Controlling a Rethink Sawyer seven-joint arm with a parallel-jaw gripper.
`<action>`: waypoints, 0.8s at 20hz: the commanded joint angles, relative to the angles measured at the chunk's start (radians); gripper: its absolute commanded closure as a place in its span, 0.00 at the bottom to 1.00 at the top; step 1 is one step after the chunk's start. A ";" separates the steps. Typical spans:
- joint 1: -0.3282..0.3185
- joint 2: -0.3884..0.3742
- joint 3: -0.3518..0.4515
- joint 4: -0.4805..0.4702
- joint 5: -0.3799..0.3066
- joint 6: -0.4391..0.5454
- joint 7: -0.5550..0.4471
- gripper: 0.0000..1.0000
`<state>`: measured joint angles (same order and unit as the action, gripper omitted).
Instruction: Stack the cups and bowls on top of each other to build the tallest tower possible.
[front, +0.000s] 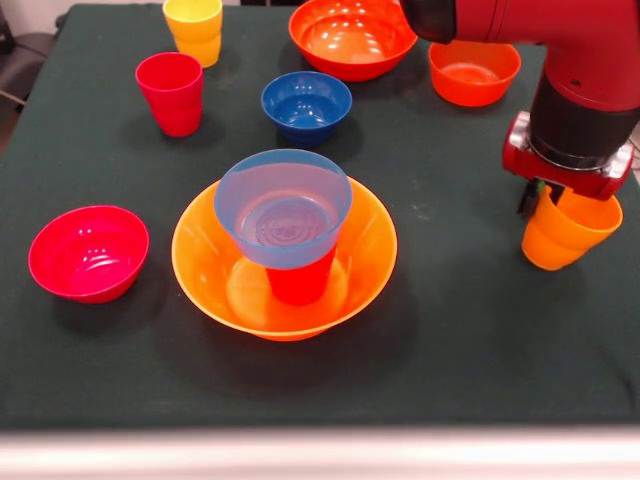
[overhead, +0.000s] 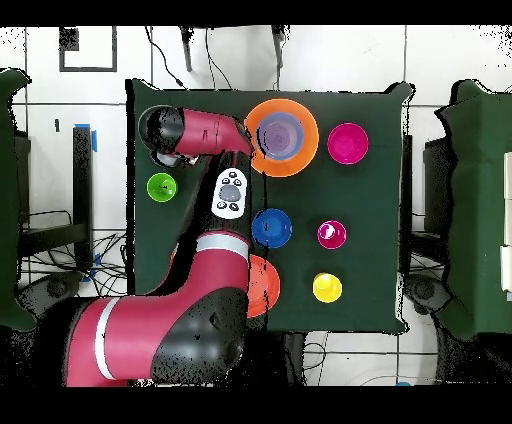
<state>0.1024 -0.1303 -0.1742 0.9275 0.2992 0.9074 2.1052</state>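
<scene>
The tower (front: 284, 250) stands near the middle of the dark green table (front: 460, 340). Its base is the large orange bowl (front: 205, 250); a red-orange cup (front: 300, 282) stands upright in the centre of that bowl, and a light blue bowl (front: 284, 205) sits mouth-up on the cup's rim. In the overhead view the same stack appears as concentric rings, with the light blue bowl (overhead: 279, 135) inside the large orange bowl (overhead: 306, 150).

At the right of the front view the gripper (front: 548, 200) hangs from the red and black arm (front: 590, 70) and holds an orange cup (front: 566, 232) by its rim. The cup is tilted; its base appears to be just above the cloth, though the view does not settle whether it touches. The cup is well apart from the tower.

The remaining pieces lie loose on the table:
- A magenta bowl (front: 89, 252) stands just beside the base bowl.
- A dark blue bowl (front: 306, 106) is behind the tower.
- A crimson cup (front: 171, 93) and a yellow cup (front: 194, 30) stand upright toward the far left.
- A large red-orange bowl (front: 352, 38) and a smaller orange-red bowl (front: 473, 72) are at the far edge, the latter partly under the arm.
- A green cup (overhead: 161, 187) shows only in the overhead view, beside the arm.
</scene>
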 joint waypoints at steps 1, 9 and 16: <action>-0.010 0.048 0.064 0.023 -0.056 -0.039 0.043 1.00; -0.058 -0.123 0.047 0.079 -0.053 0.052 -0.013 1.00; -0.139 -0.235 0.086 0.144 -0.039 0.097 -0.094 1.00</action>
<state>0.0507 -0.2279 -0.1740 0.9597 0.2918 0.9080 2.1052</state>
